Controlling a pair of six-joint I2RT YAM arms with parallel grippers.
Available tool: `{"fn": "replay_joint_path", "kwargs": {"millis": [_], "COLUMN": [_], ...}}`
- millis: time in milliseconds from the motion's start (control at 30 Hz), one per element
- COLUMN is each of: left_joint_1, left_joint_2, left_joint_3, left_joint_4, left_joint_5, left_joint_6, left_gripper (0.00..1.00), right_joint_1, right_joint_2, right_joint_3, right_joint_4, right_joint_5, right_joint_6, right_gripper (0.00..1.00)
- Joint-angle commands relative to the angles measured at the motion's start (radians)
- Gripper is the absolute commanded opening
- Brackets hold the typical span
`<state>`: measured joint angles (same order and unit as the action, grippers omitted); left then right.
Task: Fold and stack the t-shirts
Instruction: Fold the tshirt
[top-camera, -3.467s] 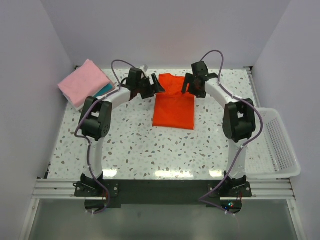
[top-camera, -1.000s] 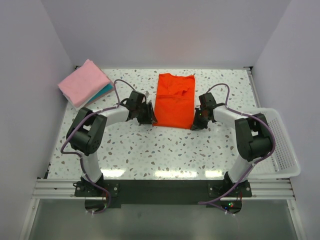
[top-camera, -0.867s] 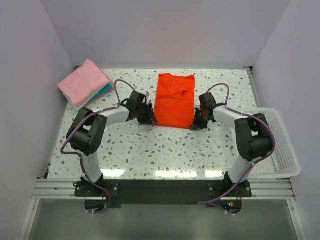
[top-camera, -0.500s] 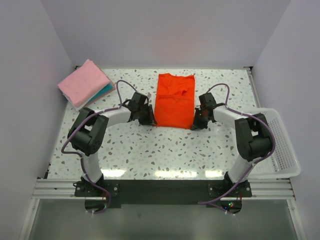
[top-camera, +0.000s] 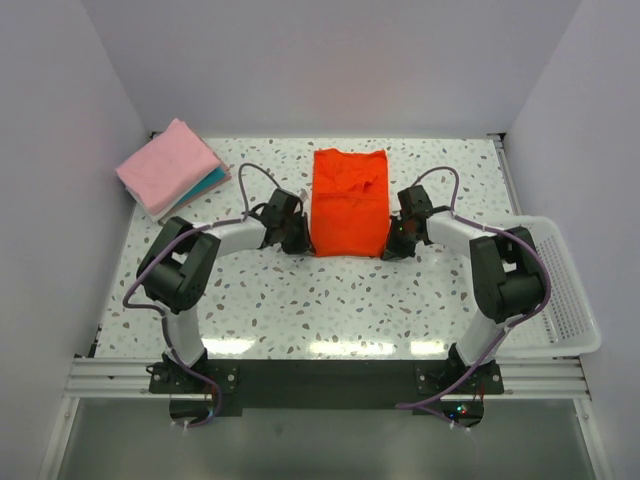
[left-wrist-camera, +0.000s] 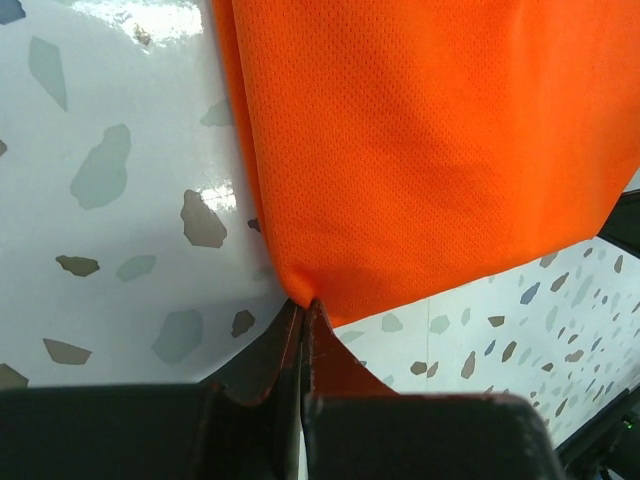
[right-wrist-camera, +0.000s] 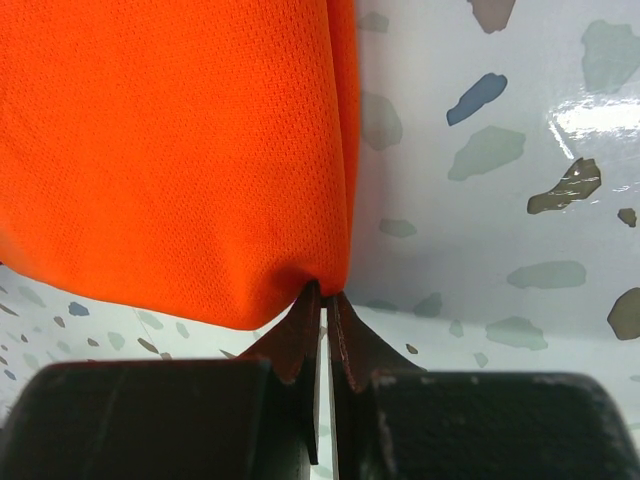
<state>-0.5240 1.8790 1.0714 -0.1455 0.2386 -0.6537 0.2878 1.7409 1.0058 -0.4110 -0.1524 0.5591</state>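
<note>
The orange-red t-shirt (top-camera: 349, 204) lies as a long rectangle at the middle back of the table. My left gripper (top-camera: 303, 243) is shut on its near left corner, and the cloth (left-wrist-camera: 420, 140) bunches into the fingertips. On the near right corner my right gripper (top-camera: 391, 247) is shut too, with the fabric (right-wrist-camera: 180, 150) pinched at its tips. Both near corners are raised slightly off the table. A folded pink t-shirt (top-camera: 167, 165) rests on a folded teal one (top-camera: 208, 182) at the back left.
A white mesh basket (top-camera: 558, 290) hangs over the table's right edge. White walls close the back and both sides. The speckled tabletop (top-camera: 330, 300) stretches between the arms and the front rail.
My left gripper moved toward the front rail to the shirt's near left corner and shut on it. The right gripper tightened on the near right corner. The shirt's near edge has drawn up slightly.
</note>
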Motion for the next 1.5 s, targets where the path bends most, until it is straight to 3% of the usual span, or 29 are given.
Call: {"fn": "replay_joint_path", "kwargs": {"millis": [0, 233, 433, 633, 733, 933, 1100, 1233, 1467], "left_joint_1": [-0.016, -0.021, -0.06, -0.151, -0.208, -0.301, -0.318, -0.32, -0.318], "left_joint_2": [0.002, -0.113, -0.279, -0.555, -0.764, -1.029, -1.136, -1.115, -1.02], "left_joint_3": [-0.057, -0.16, -0.304, -0.418, -0.473, -0.478, -0.394, -0.312, -0.303], "left_joint_4": [-0.071, -0.059, -0.1, -0.218, -0.317, -0.468, -0.586, -0.599, -0.528], "left_joint_5": [-0.038, -0.048, -0.059, -0.056, -0.048, -0.039, -0.041, -0.045, -0.088], "left_joint_6": [0.012, 0.028, 0.023, -0.041, -0.122, -0.253, -0.29, -0.279, -0.264], "left_gripper": [0.0, 0.0, 0.0, 0.0, 0.0, 0.0, 0.0, 0.0, 0.0], "right_joint_1": [0.004, 0.02, 0.089, 0.246, 0.309, 0.356, 0.356, 0.356, 0.356], "right_joint_2": [-0.006, -0.122, -0.352, -0.653, -0.829, -1.085, -1.113, -1.074, -0.997], "right_joint_3": [-0.009, -0.108, -0.245, -0.341, -0.366, -0.291, -0.144, -0.061, -0.016], "right_joint_4": [0.005, -0.029, -0.101, -0.256, -0.359, -0.595, -0.716, -0.735, -0.68], "right_joint_5": [-0.015, -0.009, 0.031, 0.086, 0.091, 0.09, 0.106, 0.149, 0.29], "right_joint_6": [-0.018, -0.004, 0.05, 0.192, 0.265, 0.332, 0.315, 0.294, 0.3], "right_gripper": [0.0, 0.0, 0.0, 0.0, 0.0, 0.0, 0.0, 0.0, 0.0]}}
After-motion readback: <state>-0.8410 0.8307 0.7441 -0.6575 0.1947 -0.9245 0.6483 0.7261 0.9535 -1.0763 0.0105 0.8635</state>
